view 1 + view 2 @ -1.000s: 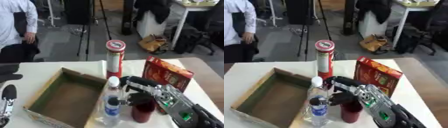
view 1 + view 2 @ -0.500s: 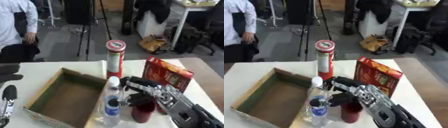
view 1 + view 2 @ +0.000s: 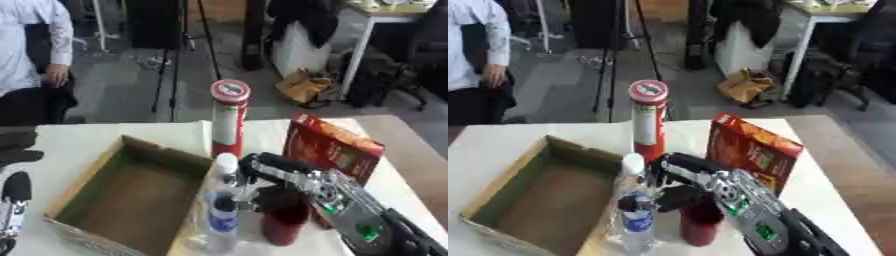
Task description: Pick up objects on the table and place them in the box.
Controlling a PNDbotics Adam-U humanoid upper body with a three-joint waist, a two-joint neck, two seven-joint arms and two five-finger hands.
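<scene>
Left eye view: white table holds open cardboard box at left, empty. Right hand reaches in from lower right, fingers at clear water bottle beside dark red cup. Red carton upright behind. Tall red tube upright by box's far corner. Left hand hovers at lower left edge; whether open or closed cannot tell.

Box open on top, interior bare. Bottle touches its right wall; tall red can just behind. Dark red cup and carton crowd right side, right hand among them. Left table free.
</scene>
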